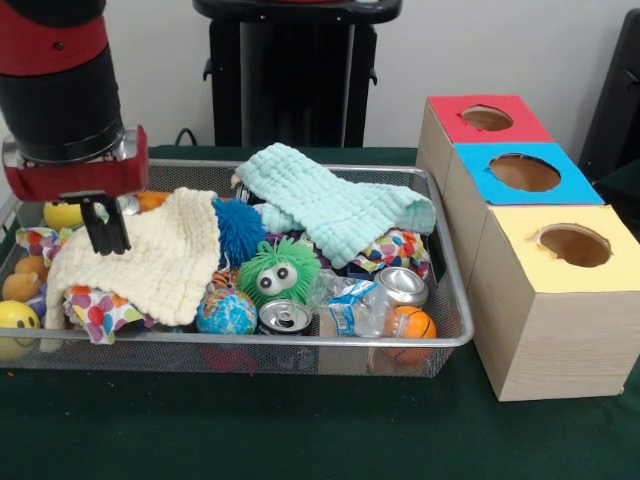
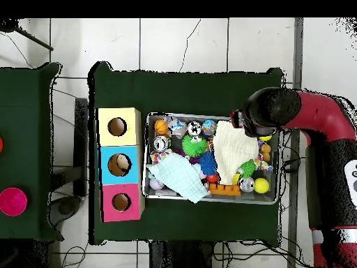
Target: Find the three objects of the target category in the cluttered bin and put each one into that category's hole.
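The wire bin (image 1: pixel 452 300) is piled with clutter. In it are a green furry ball with eyes (image 1: pixel 278 270), a globe ball (image 1: pixel 226 312), a blue spiky ball (image 1: pixel 238 228), two cans (image 1: pixel 285 317) (image 1: pixel 402 284) and a small basketball (image 1: pixel 413 322). A cream cloth (image 1: pixel 150 255) covers the left part and a mint cloth (image 1: pixel 335 205) lies across the back. My gripper (image 1: pixel 105 232) hangs at the bin's left with its fingers close together, tips in the air above the cream cloth. Overhead, the gripper (image 2: pixel 244 123) sits at the edge of the cream cloth (image 2: pixel 233 150).
Three boxes stand in a row right of the bin, each with a hole: red (image 1: pixel 487 118), blue (image 1: pixel 525 172) and yellow (image 1: pixel 573 245). A yellow smiley ball (image 1: pixel 15 318) and a crushed plastic bottle (image 1: pixel 350 305) lie along the bin's front.
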### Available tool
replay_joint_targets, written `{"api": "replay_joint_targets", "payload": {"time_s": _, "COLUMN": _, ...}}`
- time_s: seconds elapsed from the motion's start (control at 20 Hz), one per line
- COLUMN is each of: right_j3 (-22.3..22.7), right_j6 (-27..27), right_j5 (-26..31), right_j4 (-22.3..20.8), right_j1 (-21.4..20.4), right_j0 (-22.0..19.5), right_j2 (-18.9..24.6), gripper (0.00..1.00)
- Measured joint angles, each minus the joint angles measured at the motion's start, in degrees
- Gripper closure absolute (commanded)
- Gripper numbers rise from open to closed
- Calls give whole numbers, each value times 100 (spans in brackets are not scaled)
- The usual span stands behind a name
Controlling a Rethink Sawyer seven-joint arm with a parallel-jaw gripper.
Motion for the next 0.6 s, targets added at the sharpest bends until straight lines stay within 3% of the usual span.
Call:
{"api": "replay_joint_targets", "payload": {"time_s": 0.35, "right_j3": 631, "right_j6": 0, "right_j5": 0, "right_j4": 13, "right_j1": -328, "right_j0": -4, "right_j2": -1, "gripper": 100}}
{"api": "replay_joint_targets", "payload": {"time_s": 0.6, "right_j3": 762, "right_j6": 0, "right_j5": -1, "right_j4": 14, "right_j1": -383, "right_j0": -4, "right_j2": -1, "gripper": 100}}
